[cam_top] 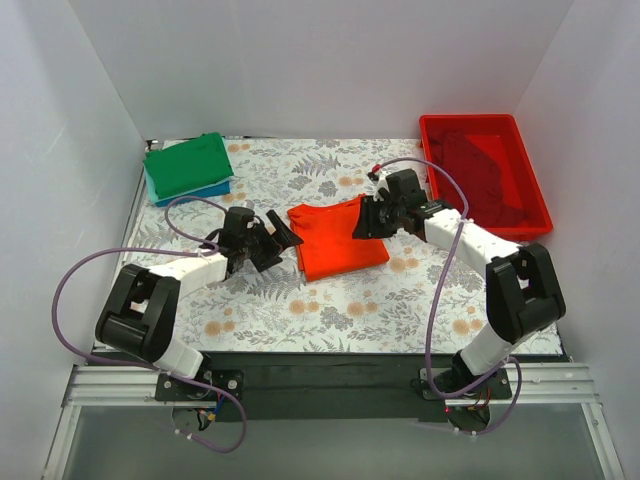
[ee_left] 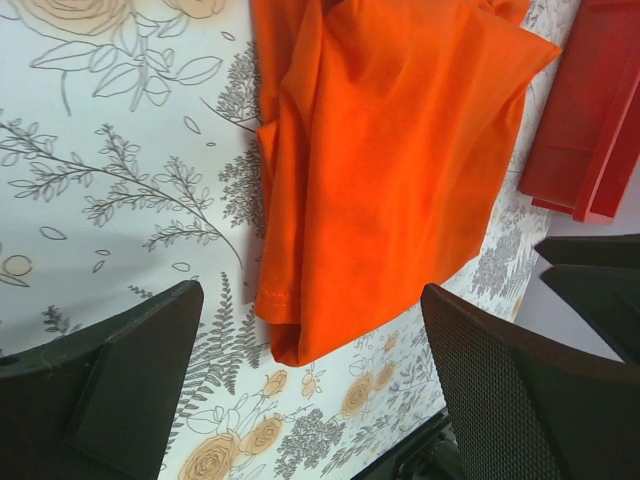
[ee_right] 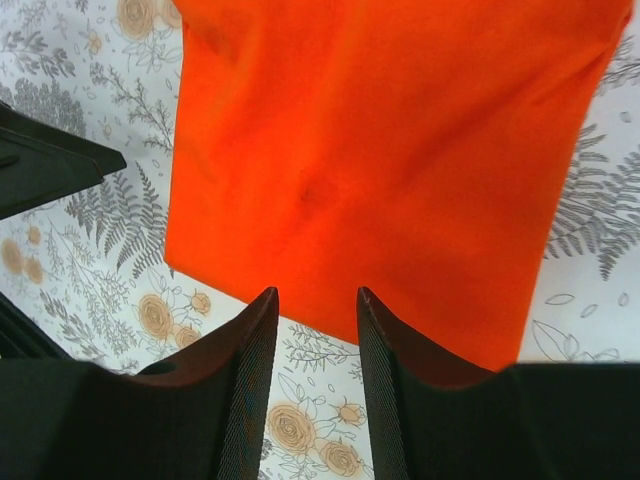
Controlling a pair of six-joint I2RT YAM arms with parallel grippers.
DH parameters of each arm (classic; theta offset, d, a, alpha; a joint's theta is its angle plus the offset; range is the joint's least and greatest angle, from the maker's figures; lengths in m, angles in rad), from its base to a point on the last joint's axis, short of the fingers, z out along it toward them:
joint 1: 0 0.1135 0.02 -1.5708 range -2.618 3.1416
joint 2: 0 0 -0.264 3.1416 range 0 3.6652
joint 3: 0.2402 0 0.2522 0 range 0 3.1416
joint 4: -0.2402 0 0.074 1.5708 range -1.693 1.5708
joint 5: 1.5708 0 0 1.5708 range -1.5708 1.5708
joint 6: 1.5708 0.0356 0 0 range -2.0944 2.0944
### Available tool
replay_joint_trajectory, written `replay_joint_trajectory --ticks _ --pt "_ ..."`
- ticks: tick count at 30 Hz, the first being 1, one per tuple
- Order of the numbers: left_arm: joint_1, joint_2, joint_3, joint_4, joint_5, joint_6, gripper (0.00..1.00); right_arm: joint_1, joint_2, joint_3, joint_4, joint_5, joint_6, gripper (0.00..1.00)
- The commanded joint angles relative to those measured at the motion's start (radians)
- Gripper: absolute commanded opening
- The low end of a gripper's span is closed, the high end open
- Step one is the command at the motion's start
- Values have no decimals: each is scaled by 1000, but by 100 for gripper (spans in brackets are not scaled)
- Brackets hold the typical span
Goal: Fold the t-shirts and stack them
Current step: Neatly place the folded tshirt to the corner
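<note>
A bright orange-red t-shirt [cam_top: 335, 240] lies folded in the middle of the floral table. My left gripper [cam_top: 283, 240] is open and empty at the shirt's left edge; in the left wrist view [ee_left: 310, 350] the shirt's folded corner [ee_left: 390, 150] lies between and just ahead of the wide-apart fingers. My right gripper [cam_top: 365, 220] hovers at the shirt's right edge with its jaws partly open and empty; in the right wrist view [ee_right: 315, 300] the shirt [ee_right: 380, 150] lies just ahead of the fingertips. A folded green shirt [cam_top: 188, 165] lies on a blue one [cam_top: 205, 191] at the back left. A dark red shirt [cam_top: 485, 170] lies in the bin.
A red plastic bin [cam_top: 470, 119] stands at the back right, close to my right arm; its edge shows in the left wrist view [ee_left: 590, 130]. White walls enclose the table on three sides. Purple cables loop from both arms.
</note>
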State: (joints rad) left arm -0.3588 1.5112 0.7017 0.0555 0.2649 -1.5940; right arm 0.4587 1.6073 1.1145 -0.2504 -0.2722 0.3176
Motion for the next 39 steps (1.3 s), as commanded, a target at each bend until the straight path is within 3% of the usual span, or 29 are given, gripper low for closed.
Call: replay_joint_trajectory --ticks 1,17,28,31,39 --pt "-22 -2 1 73 -15 -23 90 5 45 -12 80 -64 23 43" --pt "-72 136 53 122 -82 -80 91 6 220 -24 105 -58 37 41" --pt "-160 194 122 27 -298 -115 89 6 233 -56 106 -32 38 40" --pt "-189 234 122 12 -357 -159 85 5 230 -51 106 -38 44 40" --pt "-284 388 205 -2 -400 -241 82 5 221 -45 108 -53 57 40"
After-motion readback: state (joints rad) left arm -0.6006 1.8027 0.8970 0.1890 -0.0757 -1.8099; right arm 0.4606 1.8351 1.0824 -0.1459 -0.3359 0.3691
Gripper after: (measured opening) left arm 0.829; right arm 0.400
